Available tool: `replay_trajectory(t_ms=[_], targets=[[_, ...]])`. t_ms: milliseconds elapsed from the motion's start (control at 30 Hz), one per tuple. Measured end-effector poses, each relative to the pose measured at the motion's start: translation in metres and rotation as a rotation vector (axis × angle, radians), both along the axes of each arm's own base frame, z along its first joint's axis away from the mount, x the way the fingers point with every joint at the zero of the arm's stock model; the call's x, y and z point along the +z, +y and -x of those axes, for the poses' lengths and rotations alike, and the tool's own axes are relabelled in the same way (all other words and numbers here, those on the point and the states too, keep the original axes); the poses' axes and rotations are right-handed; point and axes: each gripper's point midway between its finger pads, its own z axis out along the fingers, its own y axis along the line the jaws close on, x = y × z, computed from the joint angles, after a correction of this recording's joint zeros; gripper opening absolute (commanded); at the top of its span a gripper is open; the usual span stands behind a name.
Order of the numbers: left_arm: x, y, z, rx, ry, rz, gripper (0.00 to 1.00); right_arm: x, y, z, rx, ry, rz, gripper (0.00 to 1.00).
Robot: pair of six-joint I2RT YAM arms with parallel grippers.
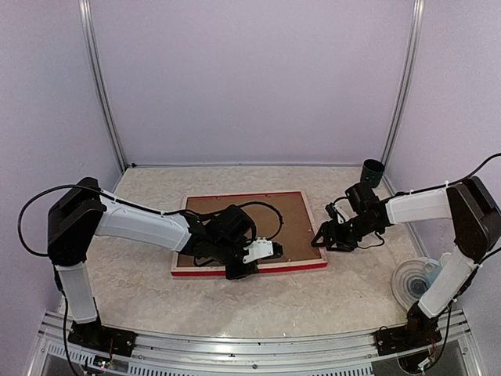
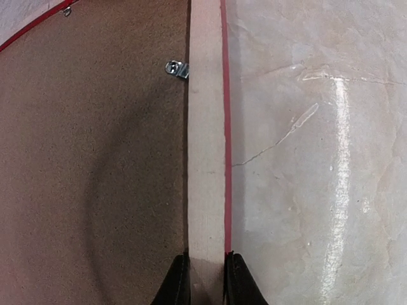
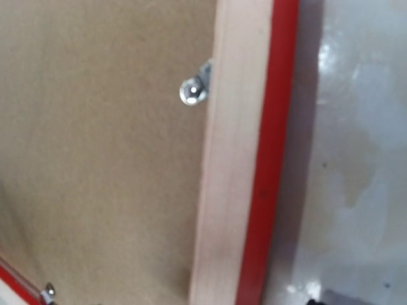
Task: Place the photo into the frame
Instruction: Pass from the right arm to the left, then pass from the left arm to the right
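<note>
Frame (image 1: 297,265) face-down at desk (image 1: 141,274) centre, backing panel (image 1: 290,219) seated; photo unseen. Left hand (image 2: 207,279) pinches near rail; right hand (image 1: 320,236) looks open beside right rail. Likely closing-up stage; next: clips (image 3: 193,91) turned precisely.

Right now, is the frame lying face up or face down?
Face down: the frame shows its pale back, brown backing panel and a metal clip.

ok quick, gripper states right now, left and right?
Left gripper: closed, fingers pinching the near rail of the frame.
Right gripper: by the frame's right edge, open.
</note>
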Motion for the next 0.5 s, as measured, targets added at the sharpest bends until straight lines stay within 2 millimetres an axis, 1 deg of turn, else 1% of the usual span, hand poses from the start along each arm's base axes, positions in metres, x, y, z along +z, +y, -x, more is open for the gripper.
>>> replay_trajectory(t_ms=[267,500], targets=[[0.017,0.001,0.000,0.010,-0.006,0.022,0.00,0.005,0.005,0.005,0.015,0.031,-0.129,0.70],[0.018,0.001,0.000,0.016,-0.002,0.022,0.00,0.005,0.012,0.019,0.031,0.097,-0.309,0.69]])
